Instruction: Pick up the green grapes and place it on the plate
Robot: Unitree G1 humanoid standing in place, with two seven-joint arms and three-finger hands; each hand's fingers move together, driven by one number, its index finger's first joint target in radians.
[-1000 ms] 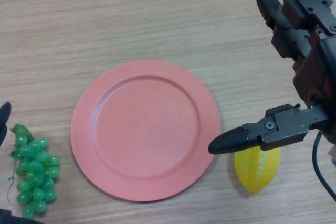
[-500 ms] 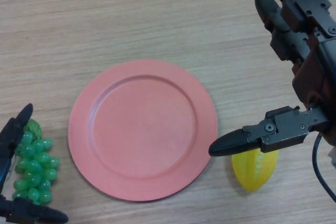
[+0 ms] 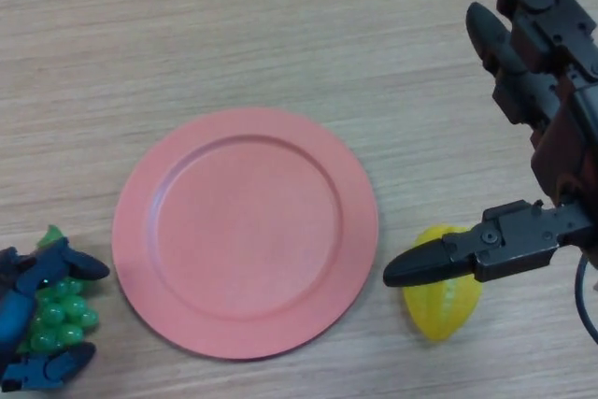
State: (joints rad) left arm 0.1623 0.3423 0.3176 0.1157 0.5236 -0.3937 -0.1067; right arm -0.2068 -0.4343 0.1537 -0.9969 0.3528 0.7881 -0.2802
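The bunch of green grapes (image 3: 58, 309) lies on the wooden table at the lower left, just left of the pink plate (image 3: 245, 231). My left hand (image 3: 35, 320) is at the lower left corner with its fingers and thumb curled round the grapes, covering part of the bunch. The plate is empty. My right hand (image 3: 547, 137) is on the right side, open, fingers straight, thumb pointing left over a yellow fruit.
A yellow ribbed fruit (image 3: 441, 295) lies on the table right of the plate, partly under my right thumb. The wooden table (image 3: 234, 25) stretches beyond the plate.
My left hand has come in from the lower left and closed round the grapes. The view has shifted slightly; my right hand has stayed open in place.
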